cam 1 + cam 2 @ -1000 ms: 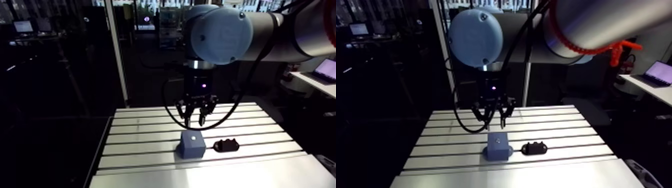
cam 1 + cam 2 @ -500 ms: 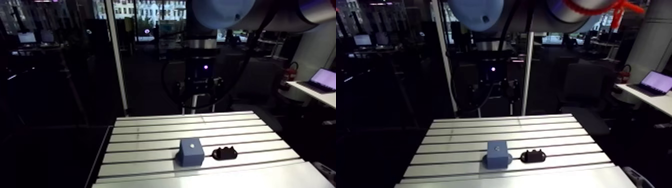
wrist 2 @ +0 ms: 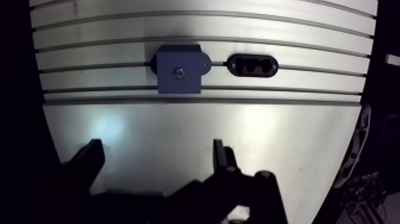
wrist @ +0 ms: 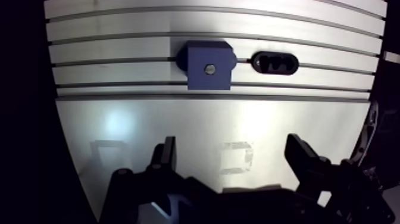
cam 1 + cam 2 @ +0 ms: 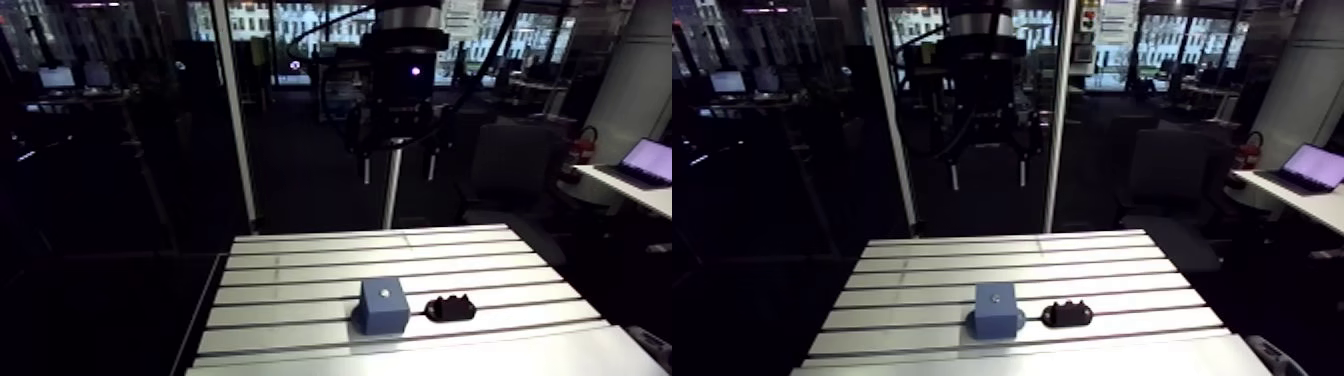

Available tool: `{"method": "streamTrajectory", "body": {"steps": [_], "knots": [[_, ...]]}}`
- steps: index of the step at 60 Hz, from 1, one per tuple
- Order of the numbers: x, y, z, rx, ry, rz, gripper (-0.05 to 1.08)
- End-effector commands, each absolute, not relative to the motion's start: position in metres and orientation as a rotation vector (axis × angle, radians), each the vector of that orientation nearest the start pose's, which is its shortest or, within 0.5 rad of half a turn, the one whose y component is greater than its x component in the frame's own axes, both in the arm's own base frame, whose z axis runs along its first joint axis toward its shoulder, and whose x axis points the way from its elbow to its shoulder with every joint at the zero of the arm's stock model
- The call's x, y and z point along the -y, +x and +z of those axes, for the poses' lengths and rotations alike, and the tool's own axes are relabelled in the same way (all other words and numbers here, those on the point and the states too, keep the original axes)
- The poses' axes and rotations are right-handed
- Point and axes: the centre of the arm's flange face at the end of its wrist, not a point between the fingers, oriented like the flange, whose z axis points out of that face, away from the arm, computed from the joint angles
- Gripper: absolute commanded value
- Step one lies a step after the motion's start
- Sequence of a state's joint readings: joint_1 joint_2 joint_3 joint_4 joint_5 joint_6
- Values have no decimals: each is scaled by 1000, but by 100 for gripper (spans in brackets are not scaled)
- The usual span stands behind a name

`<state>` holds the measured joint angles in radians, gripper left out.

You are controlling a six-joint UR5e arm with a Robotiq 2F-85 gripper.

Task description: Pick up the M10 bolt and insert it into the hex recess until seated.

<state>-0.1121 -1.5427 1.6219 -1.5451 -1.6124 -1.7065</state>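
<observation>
The claw (image 5: 397, 165) hung high above the bench (image 5: 300, 270), over its near edge, well apart from everything on it. In the wrist view its 2 fingers (image 4: 168, 156) stood spread wide with nothing between them, so the claw was released and empty. Under the fingers lay only the smooth bare strip (image 4: 178, 125) that ran along the bench's near edge.

Ahead of the claw, on the slotted part of the bench, stood a small blue block (image 4: 206, 65). It sat upright across 1 of the slots, just beyond the smooth strip and about midway between the bench's 2 side edges. A low flange showed at its foot on both sides.

In the middle of the block's top face was a small round silvery spot (image 4: 209, 69). This was probably the bolt, sunk into the block with only its end showing, though it was too small to make out a hex shape or thread. No other bolt showed in either view.

Just beside the block lay a low black oval holder (image 4: 274, 62), on the same slot line and toward the bench's side edge. It had 2 hollows in its top. A narrow gap separated it from the block's flange. The holder lay flat, and its hollows looked dark.
</observation>
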Motion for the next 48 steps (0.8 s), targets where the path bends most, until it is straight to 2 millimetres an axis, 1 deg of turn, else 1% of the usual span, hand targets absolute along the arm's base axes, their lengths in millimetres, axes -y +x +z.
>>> {"method": "streamTrajectory", "body": {"steps": [1, 2, 4, 6, 11, 26, 37, 41, 48], "knots": [[77, -503, 477, -3073, -35, 21, 1], [77, -504, 483, -3084, -35, 13, 1], [77, -504, 483, -3084, -35, 13, 1], [78, -505, 488, -3096, -35, 8, 1], [78, -507, 492, -3104, -35, 7, 1], [77, -512, 492, -3105, -35, 4, 2], [76, -520, 487, -3096, -34, -3, 2], [76, -522, 490, -3103, -34, -3, 1], [76, -524, 490, -3102, -35, -6, 2]]}}
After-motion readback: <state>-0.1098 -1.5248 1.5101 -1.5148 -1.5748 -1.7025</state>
